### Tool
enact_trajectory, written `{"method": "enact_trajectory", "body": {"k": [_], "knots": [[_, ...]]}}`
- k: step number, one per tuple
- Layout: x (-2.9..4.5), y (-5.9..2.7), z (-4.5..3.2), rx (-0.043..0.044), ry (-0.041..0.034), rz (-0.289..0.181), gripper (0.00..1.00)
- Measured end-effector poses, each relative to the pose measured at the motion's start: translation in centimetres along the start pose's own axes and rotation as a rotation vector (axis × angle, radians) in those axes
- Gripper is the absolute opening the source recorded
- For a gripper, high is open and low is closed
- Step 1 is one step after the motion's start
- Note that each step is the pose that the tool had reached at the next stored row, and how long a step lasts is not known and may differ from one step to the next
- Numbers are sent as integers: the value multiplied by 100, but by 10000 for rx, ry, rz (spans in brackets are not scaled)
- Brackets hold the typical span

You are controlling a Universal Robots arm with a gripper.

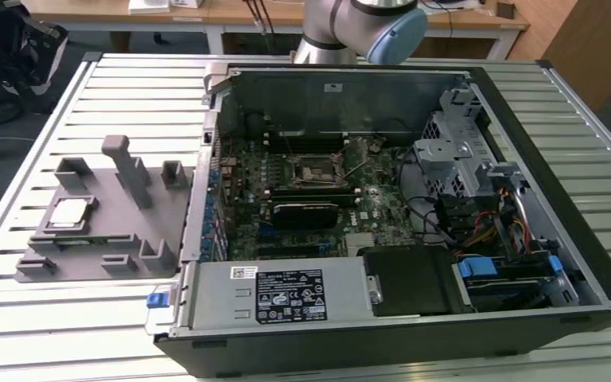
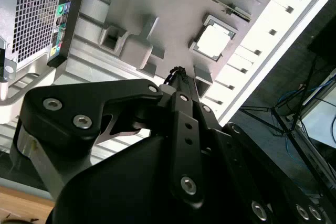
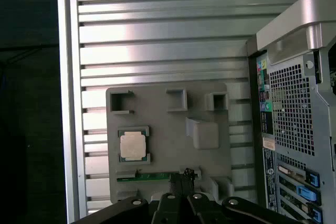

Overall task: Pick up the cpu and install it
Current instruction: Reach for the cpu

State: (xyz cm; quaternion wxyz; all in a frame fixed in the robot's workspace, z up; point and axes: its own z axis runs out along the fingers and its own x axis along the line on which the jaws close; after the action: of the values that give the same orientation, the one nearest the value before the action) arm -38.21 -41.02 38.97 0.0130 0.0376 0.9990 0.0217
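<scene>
The cpu (image 1: 69, 212) is a small square chip with a silver top. It lies flat in a pocket of the grey tray (image 1: 125, 231), on the slatted table at the exterior view's left. Both wrist views look down on the cpu (image 2: 214, 42) (image 3: 132, 146) from well above. My gripper (image 3: 182, 178) (image 2: 177, 73) hangs high over the tray, apart from the chip, shut with nothing between its fingers. The open computer case (image 1: 518, 159) holds the motherboard with its square socket (image 1: 313, 171).
A green module (image 3: 147, 177) stands in a slot of the tray beside the cpu. Upright grey blocks (image 1: 125, 163) rise from the tray. The case's rear panel with ports (image 3: 291, 129) stands close to the tray. The arm's base (image 1: 359, 24) is behind the case.
</scene>
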Motion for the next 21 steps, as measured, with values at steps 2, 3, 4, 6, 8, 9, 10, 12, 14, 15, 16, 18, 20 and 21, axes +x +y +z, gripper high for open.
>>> {"method": "enact_trajectory", "body": {"k": [2,3,4,6,8,9,10,12,14,15,16,18,20,21], "knots": [[19,-1,0,0,0,0,11],[29,-1,0,0,0,0,11],[39,-1,0,1,1,0,11],[60,0,1,0,0,0,11],[92,0,1,1,0,0,11],[194,-3,2,0,0,0,11],[214,-4,3,0,0,0,11],[255,-6,3,1,1,0,11],[294,-8,5,0,1,0,11],[313,-8,6,1,1,0,11],[333,-9,7,0,0,1,11],[371,-11,8,0,1,0,11],[406,-13,9,1,2,1,11],[421,-13,10,1,3,0,11]]}}
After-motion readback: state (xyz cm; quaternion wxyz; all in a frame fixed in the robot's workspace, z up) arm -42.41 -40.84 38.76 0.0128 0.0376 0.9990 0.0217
